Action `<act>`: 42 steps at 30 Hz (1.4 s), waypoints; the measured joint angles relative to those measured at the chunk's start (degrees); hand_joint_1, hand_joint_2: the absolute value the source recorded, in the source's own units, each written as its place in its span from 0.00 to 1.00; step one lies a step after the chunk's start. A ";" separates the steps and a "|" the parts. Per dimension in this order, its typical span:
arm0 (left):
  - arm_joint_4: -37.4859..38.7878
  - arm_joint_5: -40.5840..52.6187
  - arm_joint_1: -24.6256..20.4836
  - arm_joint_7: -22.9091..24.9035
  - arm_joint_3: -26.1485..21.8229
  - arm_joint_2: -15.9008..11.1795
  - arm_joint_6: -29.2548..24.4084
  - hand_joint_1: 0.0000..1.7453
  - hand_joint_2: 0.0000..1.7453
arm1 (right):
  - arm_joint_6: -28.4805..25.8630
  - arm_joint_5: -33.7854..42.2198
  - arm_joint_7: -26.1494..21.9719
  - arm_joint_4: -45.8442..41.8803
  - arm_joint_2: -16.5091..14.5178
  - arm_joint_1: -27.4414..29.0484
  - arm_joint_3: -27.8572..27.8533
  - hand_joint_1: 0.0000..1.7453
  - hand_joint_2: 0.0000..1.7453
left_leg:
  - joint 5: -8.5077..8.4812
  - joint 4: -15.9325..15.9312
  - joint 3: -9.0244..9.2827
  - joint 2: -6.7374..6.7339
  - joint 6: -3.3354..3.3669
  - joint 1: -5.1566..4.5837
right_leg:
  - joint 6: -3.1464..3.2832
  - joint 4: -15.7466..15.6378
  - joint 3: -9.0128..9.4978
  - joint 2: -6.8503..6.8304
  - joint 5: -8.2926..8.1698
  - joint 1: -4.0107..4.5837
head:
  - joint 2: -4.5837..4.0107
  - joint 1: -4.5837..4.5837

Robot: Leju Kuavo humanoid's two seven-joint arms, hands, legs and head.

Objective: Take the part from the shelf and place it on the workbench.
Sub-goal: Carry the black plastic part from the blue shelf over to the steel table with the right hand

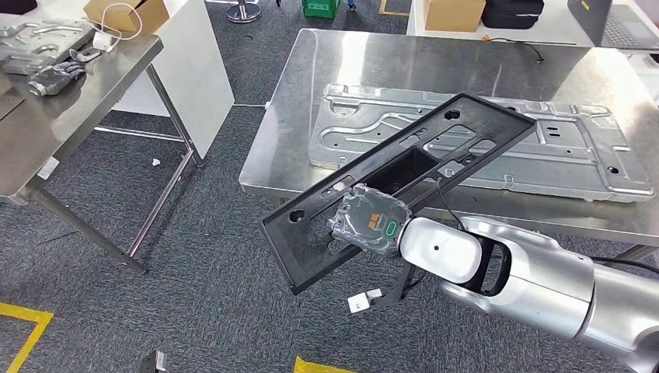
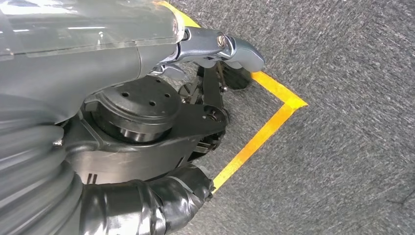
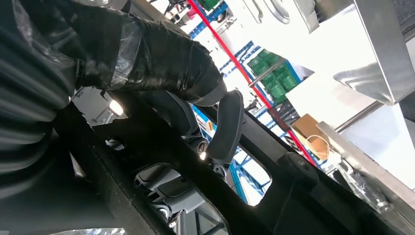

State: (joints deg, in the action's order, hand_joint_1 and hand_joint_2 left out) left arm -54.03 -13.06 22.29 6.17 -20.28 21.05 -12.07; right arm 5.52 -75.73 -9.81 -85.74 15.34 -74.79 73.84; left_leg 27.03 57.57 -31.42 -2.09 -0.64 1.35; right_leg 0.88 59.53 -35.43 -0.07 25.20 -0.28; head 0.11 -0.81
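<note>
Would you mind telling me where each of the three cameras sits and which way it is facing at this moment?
Head view: high on the body, looking forward and down at the steel workbench with its grey metal panel; the silver right arm and right hand hold the black part.
Left wrist view: behind the hanging left hand, facing carpet and yellow floor tape.
Right wrist view: behind the right hand, looking roughly level past the black part at bright surroundings.
Shared: head and right wrist views both show the black part in the right hand.
</note>
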 joint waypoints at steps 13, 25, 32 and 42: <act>-0.44 0.69 0.37 0.93 0.23 -0.04 -0.27 0.00 1.00 | 0.23 0.07 0.02 0.14 0.04 -0.49 0.02 1.00 1.00 | 0.19 -4.25 3.73 -0.07 2.60 0.55 | -2.45 5.30 -3.01 0.24 0.45 -0.75 | 0.00 0.26; -0.92 0.63 0.72 1.29 1.07 -0.17 -0.28 0.00 1.00 | 0.24 0.07 0.10 0.63 0.61 0.23 0.07 1.00 1.00 | 2.00 10.66 0.73 0.76 -3.46 3.62 | -1.46 -0.12 -0.52 0.27 0.23 -2.98 | 0.01 -0.97; -0.92 0.62 1.62 1.36 1.03 -0.25 -0.37 0.00 1.00 | 0.26 0.07 0.02 0.79 0.36 0.81 0.18 1.00 1.00 | 3.39 6.66 -10.87 2.36 2.65 -1.12 | 0.12 -4.49 12.23 1.68 6.76 0.29 | 0.00 -1.14; -1.27 0.10 0.85 1.04 1.19 -0.38 -0.50 0.00 1.00 | 0.48 0.07 -0.17 0.77 -0.78 -1.40 0.09 1.00 1.00 | -3.98 -1.40 -1.62 2.98 5.65 -3.01 | -1.31 14.37 6.57 0.58 12.65 0.18 | 0.03 -0.90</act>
State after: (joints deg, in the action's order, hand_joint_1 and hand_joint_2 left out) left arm -55.30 -12.96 23.14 7.22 -19.09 20.67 -12.57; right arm 6.00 -75.67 -9.99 -84.97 14.57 -76.20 73.94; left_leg 23.04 56.17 -33.04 0.89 5.01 -1.66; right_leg -0.43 73.89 -28.85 0.52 37.85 -0.10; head 0.14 -1.70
